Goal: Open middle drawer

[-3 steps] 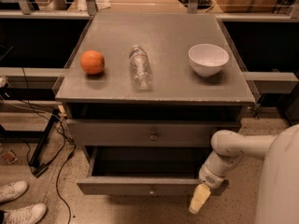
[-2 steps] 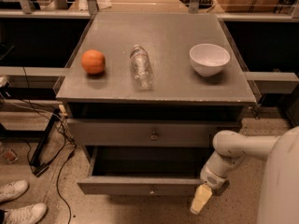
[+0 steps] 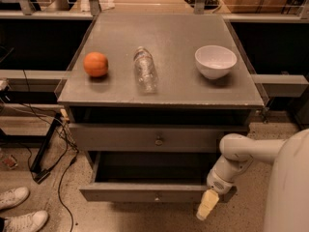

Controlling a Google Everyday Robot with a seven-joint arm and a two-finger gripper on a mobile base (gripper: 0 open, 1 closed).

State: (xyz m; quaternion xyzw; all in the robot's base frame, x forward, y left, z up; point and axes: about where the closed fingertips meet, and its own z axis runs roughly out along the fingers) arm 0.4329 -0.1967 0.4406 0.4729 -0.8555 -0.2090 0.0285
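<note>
Pale gripper (image 3: 207,205) at lower right, pointing down toward the floor at the right end of the middle drawer (image 3: 140,193). It is open, but we cannot tell whether it touches the drawer front. We find the middle drawer pulled well out from the cabinet (image 3: 174,30), with its dark inside exposed and its small knob (image 3: 155,195) free at the centre of the front. Above it, the top drawer (image 3: 116,138) sits nearly flush. On the cabinet's top lie an orange (image 3: 95,64), a bottle (image 3: 145,69) on its side and a bowl (image 3: 215,61).

We judge the opening essentially done, so the risks lie in leaving. The arm (image 3: 239,156) passes close by the drawer's right front corner. If it swings inward carelessly, we expect it could catch that corner and push the drawer back in, or jolt the cabinet. A jolt could set the bottle or the orange rolling toward an edge. A further pull might draw the drawer off its runners, though we cannot see how much travel remains.

Compared with the frame one second earlier, we note almost no change. The drawer stands out by the same amount, the gripper hangs at nearly the same spot, and the three objects on top have not shifted.
</note>
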